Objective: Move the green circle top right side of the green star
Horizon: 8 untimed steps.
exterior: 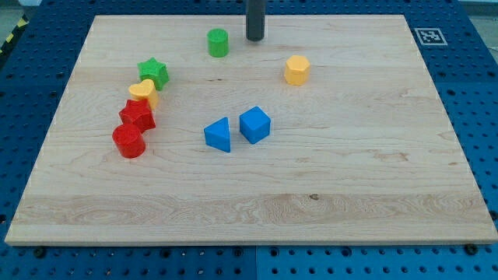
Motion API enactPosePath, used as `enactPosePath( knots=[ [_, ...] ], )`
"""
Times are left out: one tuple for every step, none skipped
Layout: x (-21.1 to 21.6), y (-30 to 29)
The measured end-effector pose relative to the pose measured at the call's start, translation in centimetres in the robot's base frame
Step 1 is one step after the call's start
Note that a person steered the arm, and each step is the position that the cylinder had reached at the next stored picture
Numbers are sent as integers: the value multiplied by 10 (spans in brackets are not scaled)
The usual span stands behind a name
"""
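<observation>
There's no claw on this arm, so nothing opens or grips — just a dark rod whose tip [254, 39] rests on the wooden board [373, 179] near the view's top, just right of the green circle [218, 42] and apart from it. The green star [154, 73] sits lower left, touching a yellow block [143, 92] above two red ones [138, 114] [129, 141]. A yellow hexagon [296, 70] stands off right — the blue triangle [219, 134] and blue cube [254, 124] are mid-board.
</observation>
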<state>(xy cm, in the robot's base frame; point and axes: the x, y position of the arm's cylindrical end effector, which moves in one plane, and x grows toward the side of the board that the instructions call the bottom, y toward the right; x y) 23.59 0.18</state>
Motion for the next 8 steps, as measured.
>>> enactPosePath(
  knots=[
    [-1,-1],
    [0,-1],
    [3,-11],
    [17,-29],
    [25,-50],
    [25,-76],
    [36,-88],
    [49,-65]
  ],
)
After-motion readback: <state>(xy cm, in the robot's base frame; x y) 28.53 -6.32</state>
